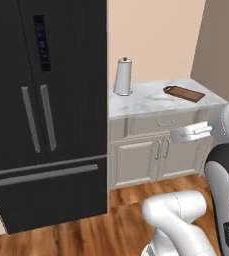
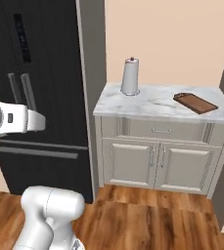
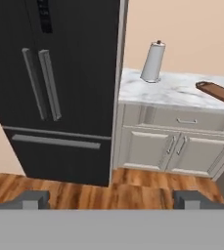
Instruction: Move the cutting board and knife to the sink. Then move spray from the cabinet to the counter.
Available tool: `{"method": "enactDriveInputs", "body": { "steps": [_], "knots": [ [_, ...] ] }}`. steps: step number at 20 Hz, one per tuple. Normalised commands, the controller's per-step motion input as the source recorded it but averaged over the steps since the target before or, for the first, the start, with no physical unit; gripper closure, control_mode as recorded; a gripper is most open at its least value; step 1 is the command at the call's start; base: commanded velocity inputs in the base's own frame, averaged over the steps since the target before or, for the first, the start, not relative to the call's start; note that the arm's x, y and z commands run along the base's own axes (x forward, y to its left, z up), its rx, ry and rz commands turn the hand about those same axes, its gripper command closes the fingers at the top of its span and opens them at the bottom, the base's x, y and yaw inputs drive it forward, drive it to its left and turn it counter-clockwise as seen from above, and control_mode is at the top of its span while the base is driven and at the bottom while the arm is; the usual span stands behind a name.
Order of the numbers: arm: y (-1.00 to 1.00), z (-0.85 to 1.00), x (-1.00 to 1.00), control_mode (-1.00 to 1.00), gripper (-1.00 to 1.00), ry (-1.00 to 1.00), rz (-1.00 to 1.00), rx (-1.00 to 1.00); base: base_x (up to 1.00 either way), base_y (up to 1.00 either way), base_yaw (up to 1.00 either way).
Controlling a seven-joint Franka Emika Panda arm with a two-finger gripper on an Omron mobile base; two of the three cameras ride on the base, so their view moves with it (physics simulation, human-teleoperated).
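Setting: domestic kitchen, rendered. Evidence: tall black French-door fridge [image 1: 46,110] with paired grey bar handles, a door panel and a bottom freezer drawer; beside it a white marble counter [image 2: 157,105] with grey veins, over a cream panelled drawer and two cream panelled doors; upright white paper-towel roll [image 2: 130,76] standing on the counter; reddish-brown cutting board [image 2: 195,103] lying flat near the counter's far end; wood plank floor [image 3: 133,188]; plain peach walls.

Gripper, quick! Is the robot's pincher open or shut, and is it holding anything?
Gripper: open, jaws spread wide, holding nothing.
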Motion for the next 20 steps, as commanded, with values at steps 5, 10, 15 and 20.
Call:
{"method": "enactDriveInputs", "body": {
  "steps": [5,10,15,20],
  "knots": [
    [0.0,0.0,0.0,1.0,-1.0,0.0,0.0,0.0,0.93,-0.3,-0.08],
    [0.0,0.0,0.0,1.0,-1.0,0.0,0.0,0.0,0.5,-0.97,-0.01],
    [0.0,0.0,0.0,1.0,-1.0,0.0,0.0,0.0,0.37,-0.79,-0.02],
    [0.0,0.0,0.0,1.0,-1.0,0.0,0.0,0.0,0.85,-0.1,-0.21]
  ]
}}
